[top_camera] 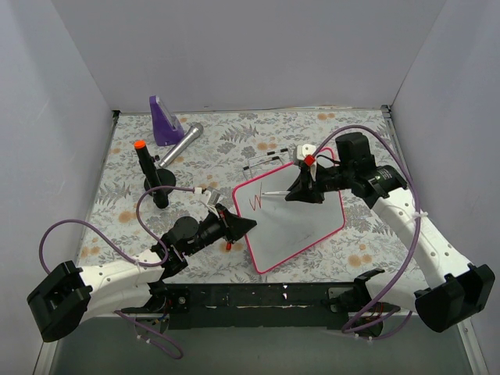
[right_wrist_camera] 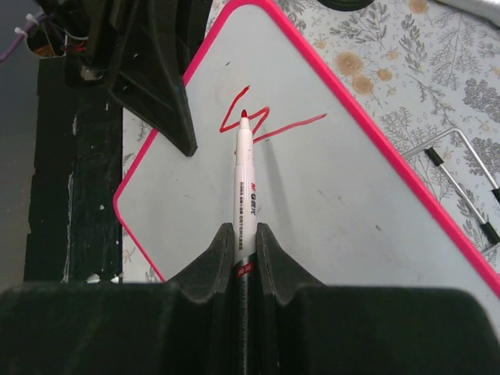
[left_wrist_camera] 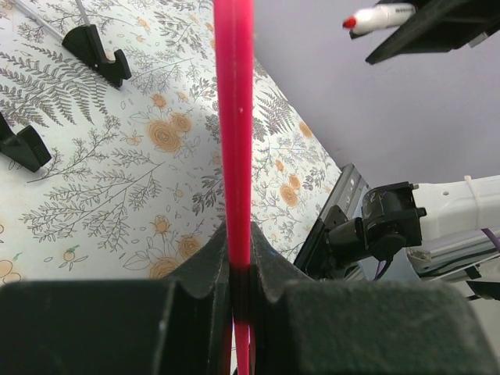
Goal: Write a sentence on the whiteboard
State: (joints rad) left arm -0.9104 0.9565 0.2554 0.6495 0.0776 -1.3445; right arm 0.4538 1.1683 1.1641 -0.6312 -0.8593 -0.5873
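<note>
Whiteboard [top_camera: 301, 230], skewed with one corner toward the near edge, sits on the floral-patterned table [top_camera: 125, 195] just ahead of our two arm bases and between the arms. We cannot tell whether the whiteboard lies flat or is raised a little on one side.

At its left edge our left gripper [top_camera: 250, 225] is clamped on the pink-red frame [left_wrist_camera: 234, 117]. The left wrist view shows that rim pinched tight between the two fingers, steadying the board. From the other side our right gripper [top_camera: 295, 191] hangs over the board, fingers closed around a white marker [right_wrist_camera: 244, 187] and gripping the barrel near its rear end.

Well apart, toward the back of the table, are a purple object [top_camera: 164, 121], a silver cylinder [top_camera: 181, 144] and a black stick with an orange cap [top_camera: 148, 168]. A wire stand [top_camera: 266, 160] lies just beyond the board.

The marker's red tip sits at the red strokes. Whether it touches the surface or hovers just above, we cannot say. Of the sentence [right_wrist_camera: 258, 121], only a zigzag resembling a "W" and a trailing line beside it show, near the corner by the left gripper. Everything else on the white face is bare.

By our reading the job is at its very start: one letter at most is down, and nearly all the words are left to write.
</note>
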